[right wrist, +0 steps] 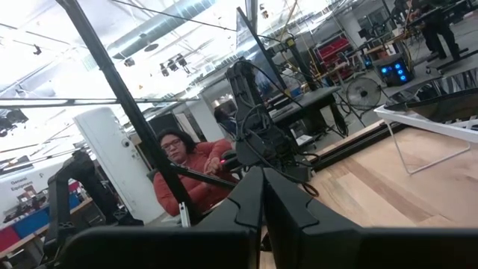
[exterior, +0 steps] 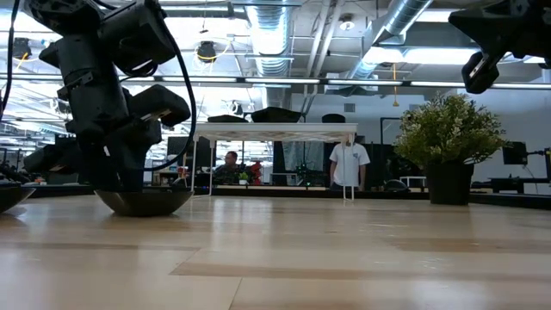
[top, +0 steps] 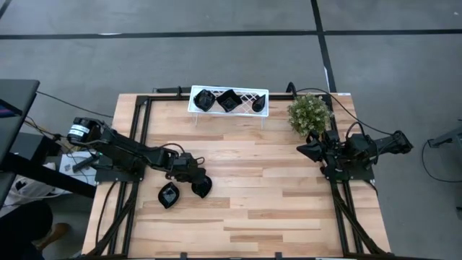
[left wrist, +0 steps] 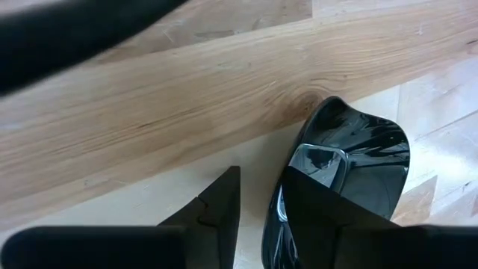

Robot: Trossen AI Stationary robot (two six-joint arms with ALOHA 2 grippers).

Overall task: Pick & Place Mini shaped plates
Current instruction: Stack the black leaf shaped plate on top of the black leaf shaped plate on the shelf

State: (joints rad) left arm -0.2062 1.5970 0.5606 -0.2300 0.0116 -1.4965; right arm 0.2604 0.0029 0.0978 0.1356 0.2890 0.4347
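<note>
Wooden tabletop (top: 260, 188), left tool at a black plate near its left edge.
Left tool (top: 193, 173) straddles the rim of a mini plate (top: 201, 186), one finger inside, seemingly to lift it; another plate (top: 168, 195) lies just beside. Three rest on the far white rack (top: 228, 100). Right tool (top: 307, 149) waits pressed together by the plant (top: 309, 113).

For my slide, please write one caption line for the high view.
Left claw straddles the rim of a black plate on the table; three plates sit on the white rack.
</note>
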